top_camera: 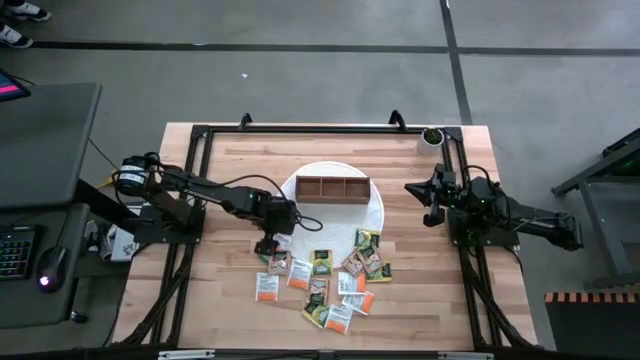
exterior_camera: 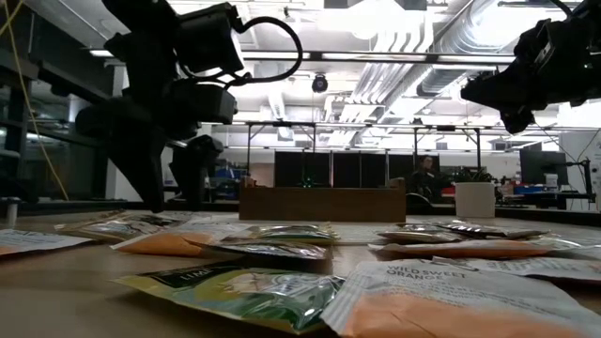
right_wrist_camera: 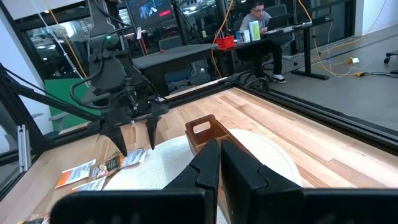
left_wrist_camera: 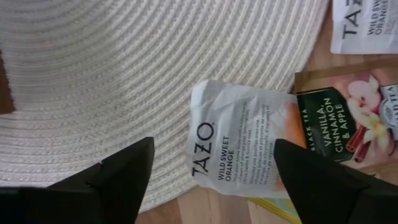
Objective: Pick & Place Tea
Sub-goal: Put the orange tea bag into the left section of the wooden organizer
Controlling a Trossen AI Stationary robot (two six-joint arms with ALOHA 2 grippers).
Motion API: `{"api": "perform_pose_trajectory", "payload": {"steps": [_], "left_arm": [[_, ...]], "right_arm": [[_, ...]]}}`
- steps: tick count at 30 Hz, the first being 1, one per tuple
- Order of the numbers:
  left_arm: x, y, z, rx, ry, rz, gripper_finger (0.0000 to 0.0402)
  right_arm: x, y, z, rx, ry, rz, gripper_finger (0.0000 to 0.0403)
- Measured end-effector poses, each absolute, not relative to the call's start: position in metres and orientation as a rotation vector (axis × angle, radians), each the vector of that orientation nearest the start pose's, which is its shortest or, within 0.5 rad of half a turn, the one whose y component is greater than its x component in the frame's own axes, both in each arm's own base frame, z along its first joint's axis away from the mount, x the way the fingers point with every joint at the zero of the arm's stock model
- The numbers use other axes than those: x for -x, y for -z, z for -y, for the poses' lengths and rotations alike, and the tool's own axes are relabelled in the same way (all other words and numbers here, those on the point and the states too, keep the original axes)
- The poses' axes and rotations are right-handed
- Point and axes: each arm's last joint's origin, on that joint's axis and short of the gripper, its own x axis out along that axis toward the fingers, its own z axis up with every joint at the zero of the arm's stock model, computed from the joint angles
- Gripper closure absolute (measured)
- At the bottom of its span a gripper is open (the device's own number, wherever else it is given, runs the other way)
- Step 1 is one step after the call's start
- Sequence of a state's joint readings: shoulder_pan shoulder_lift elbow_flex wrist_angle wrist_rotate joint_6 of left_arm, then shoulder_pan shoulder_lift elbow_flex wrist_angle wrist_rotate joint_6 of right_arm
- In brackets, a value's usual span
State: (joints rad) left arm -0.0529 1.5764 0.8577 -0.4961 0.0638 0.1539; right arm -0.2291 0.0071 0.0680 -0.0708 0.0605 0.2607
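Several small tea packets (top_camera: 325, 280) lie spread on the wooden table, near of a round white woven mat (top_camera: 297, 182). A brown wooden three-compartment box (top_camera: 333, 188) stands on the mat. My left gripper (top_camera: 268, 243) is open and points down over the mat's near-left edge. Its fingers stand on either side of a white-and-orange packet (left_wrist_camera: 239, 146) without touching it. That packet lies partly on the mat (left_wrist_camera: 124, 74) and overlaps a vanilla-cinnamon-apple packet (left_wrist_camera: 339, 124). My right gripper (top_camera: 432, 205) waits at the table's right side, raised, shut and empty (right_wrist_camera: 219, 165).
A small white pot (top_camera: 432, 135) stands at the table's far right corner. A black frame (top_camera: 320, 128) runs round the table's edges. In the low view, packets (exterior_camera: 282, 282) lie near the camera, with the box (exterior_camera: 322, 202) behind them. A person sits at a desk (right_wrist_camera: 258, 25) beyond the table.
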Motion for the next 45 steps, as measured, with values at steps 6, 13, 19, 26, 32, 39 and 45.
{"api": "perform_pose_trajectory", "payload": {"steps": [6,13,19,26,32,39,45], "left_arm": [[-0.279,-0.161,0.016,-0.129,0.194,-1.198,0.0137],[-0.285,-0.147,0.017,-0.129,0.194,-1.225,0.0153],[-0.287,-0.144,0.017,-0.128,0.193,-1.217,0.0153],[-0.287,-0.144,0.017,-0.127,0.192,-1.219,0.0154],[-0.287,-0.144,0.017,-0.107,0.170,-1.223,0.0189],[-0.287,-0.144,0.016,-0.108,0.159,-1.230,0.0278],[-0.286,-0.143,0.017,-0.060,0.147,-1.245,0.0339]], "right_arm": [[-0.091,-0.179,0.023,-0.260,0.289,0.028,0.0391],[-0.091,-0.179,0.023,-0.260,0.289,0.028,0.0391],[-0.091,-0.179,0.023,-0.260,0.289,0.029,0.0391],[-0.091,-0.179,0.023,-0.260,0.289,0.028,0.0391],[-0.091,-0.179,0.023,-0.260,0.289,0.028,0.0391],[-0.091,-0.179,0.023,-0.260,0.289,0.028,0.0391],[-0.091,-0.179,0.023,-0.260,0.289,0.028,0.0391]]}}
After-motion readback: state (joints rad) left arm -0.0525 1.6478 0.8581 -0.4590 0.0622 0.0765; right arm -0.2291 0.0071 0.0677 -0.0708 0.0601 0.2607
